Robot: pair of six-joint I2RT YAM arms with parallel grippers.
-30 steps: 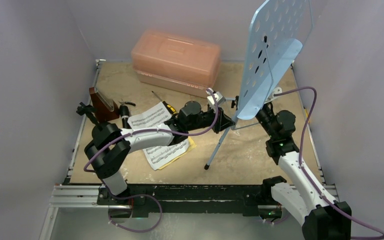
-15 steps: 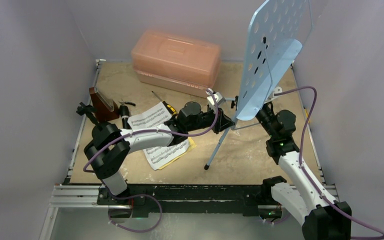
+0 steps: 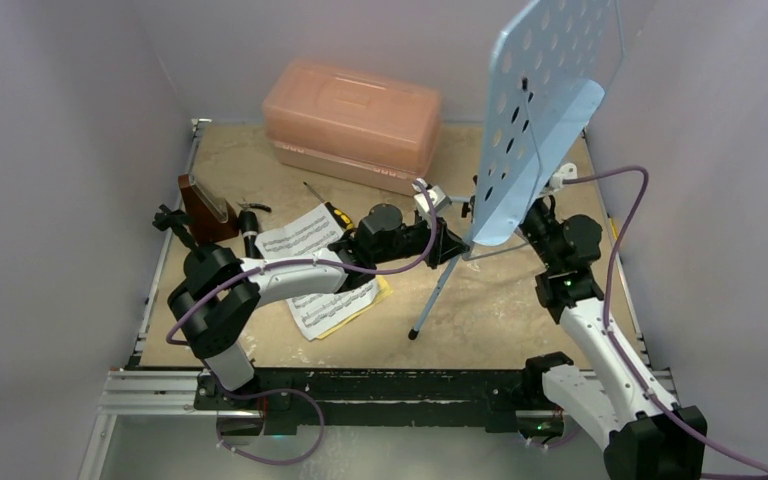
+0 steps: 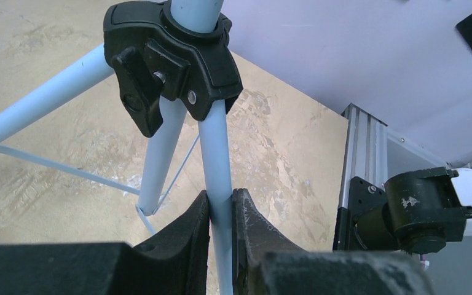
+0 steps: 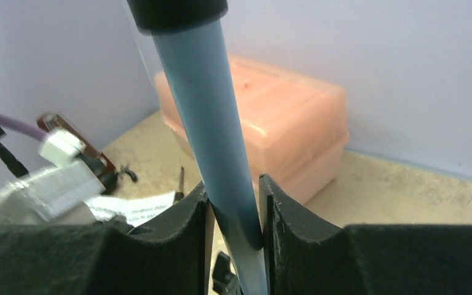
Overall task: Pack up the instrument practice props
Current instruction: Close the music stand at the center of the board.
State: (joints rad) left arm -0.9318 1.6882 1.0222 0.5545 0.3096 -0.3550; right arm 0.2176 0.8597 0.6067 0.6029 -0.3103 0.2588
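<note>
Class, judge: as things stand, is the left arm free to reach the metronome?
Probably not yet: the left gripper is shut on the music stand; the metronome itself stands uncovered.

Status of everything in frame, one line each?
music stand: standing, tripod legs spread
left gripper: shut on a lower stand tube
right gripper: straddling the stand's pole, grip unclear
pink case: lid closed
sheet-music pages: lying flat, unpacked
metronome: upright, unpacked
</note>
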